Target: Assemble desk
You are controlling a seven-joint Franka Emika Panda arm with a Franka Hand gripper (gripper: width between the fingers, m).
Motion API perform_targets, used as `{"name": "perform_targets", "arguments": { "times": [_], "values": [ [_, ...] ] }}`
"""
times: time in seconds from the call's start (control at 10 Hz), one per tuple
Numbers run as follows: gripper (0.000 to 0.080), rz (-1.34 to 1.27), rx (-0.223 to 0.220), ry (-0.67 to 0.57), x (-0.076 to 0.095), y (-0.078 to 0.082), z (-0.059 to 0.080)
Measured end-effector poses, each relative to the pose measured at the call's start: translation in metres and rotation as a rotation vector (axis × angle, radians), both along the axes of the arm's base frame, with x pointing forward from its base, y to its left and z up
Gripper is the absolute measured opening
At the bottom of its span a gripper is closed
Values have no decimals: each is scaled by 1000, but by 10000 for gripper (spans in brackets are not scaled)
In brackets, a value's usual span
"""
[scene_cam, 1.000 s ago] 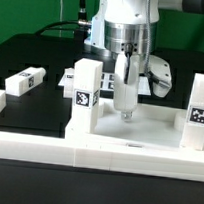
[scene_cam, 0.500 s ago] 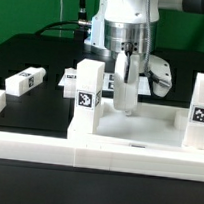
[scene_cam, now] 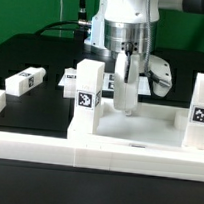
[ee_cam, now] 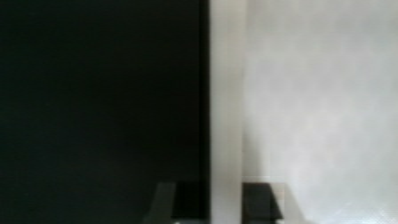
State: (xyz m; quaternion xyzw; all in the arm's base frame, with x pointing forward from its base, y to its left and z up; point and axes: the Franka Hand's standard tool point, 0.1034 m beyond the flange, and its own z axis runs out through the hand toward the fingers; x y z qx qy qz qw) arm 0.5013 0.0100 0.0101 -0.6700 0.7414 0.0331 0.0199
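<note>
Rail of long white plastic (scene_cam: 95, 155) runs across the front, a stop against which the white plastic tray-like tabletop (scene_cam: 153, 127) sits pressed, presumably so it cannot slide while legs go in. On it stand two white rectangular blocks with black-and-white tags, the left upright leg (scene_cam: 86, 89) and the right upright leg (scene_cam: 200, 111) as the exterior view has them, seemingly mounted already. Between them the two-finger gripper (scene_cam: 124, 112) reaches straight down. In the wrist view its fingers (ee_cam: 178, 200) are clenched on a thin pale edge, white on one side and black on the other, which I judge to be the tabletop's raised rim, a hold for shifting or turning it. Beyond, on the black table (scene_cam: 24, 53), the third leg (scene_cam: 24, 81) lies flat and the fourth leg (scene_cam: 68, 79) sits half hidden behind the left upright leg, both kept within reach
</note>
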Motion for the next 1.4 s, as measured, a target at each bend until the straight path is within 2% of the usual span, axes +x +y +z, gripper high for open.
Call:
{"name": "perform_targets", "arguments": {
  "times": [0.2, 0.5, 0.7, 1.0, 1.3, 1.4],
  "values": [
    [64, 62, 1, -5, -5, -5, 4],
    [64, 174, -12, -5, -22, -22, 3],
    [63, 224, -14, -14, -19, -30, 6],
    [63, 317, -14, -16, -20, -29, 4],
    [64, 494, -27, -32, -19, -41, 4],
    [64, 626, -35, -36, -20, -52, 4]
  ]
}}
